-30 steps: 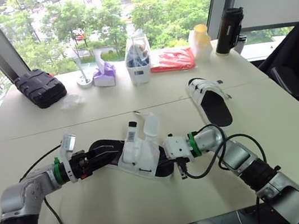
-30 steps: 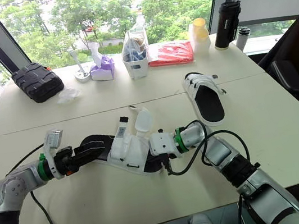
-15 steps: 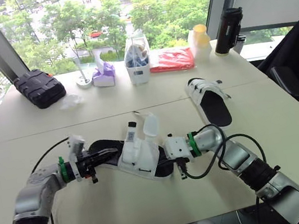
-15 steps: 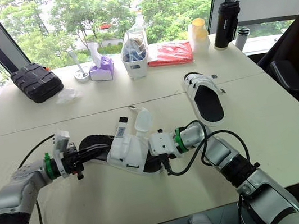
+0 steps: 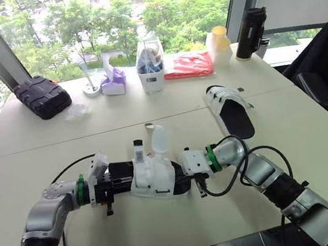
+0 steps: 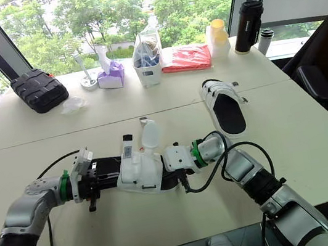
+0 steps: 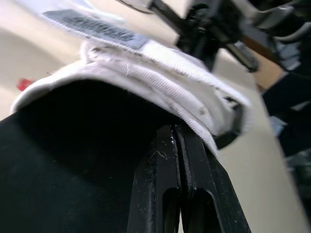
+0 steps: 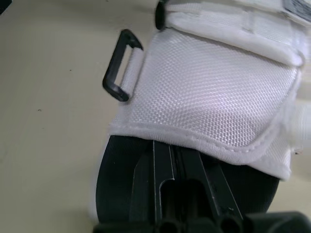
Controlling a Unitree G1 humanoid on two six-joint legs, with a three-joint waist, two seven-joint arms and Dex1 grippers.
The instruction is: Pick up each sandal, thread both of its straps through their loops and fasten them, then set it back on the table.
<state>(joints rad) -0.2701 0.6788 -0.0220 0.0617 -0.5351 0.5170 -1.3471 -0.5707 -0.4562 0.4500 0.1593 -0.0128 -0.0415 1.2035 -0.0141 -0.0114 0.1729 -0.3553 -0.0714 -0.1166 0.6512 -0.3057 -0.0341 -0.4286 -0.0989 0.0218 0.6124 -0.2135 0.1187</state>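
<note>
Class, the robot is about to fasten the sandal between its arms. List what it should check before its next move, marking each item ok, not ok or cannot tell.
1. Straps of the near sandal threaded: not ok, both stand up loose.
2. Loop free: ok, it sticks out from the white upper with nothing through it.
3. Left fingers gripping the sandal: cannot tell; they are shut and lie along the black insole.
4. Right fingers gripping the sandal: cannot tell; they are shut, with their tips at the edge of the upper.
5. Far sandal out of the way: ok, it lies apart on the table.
</note>
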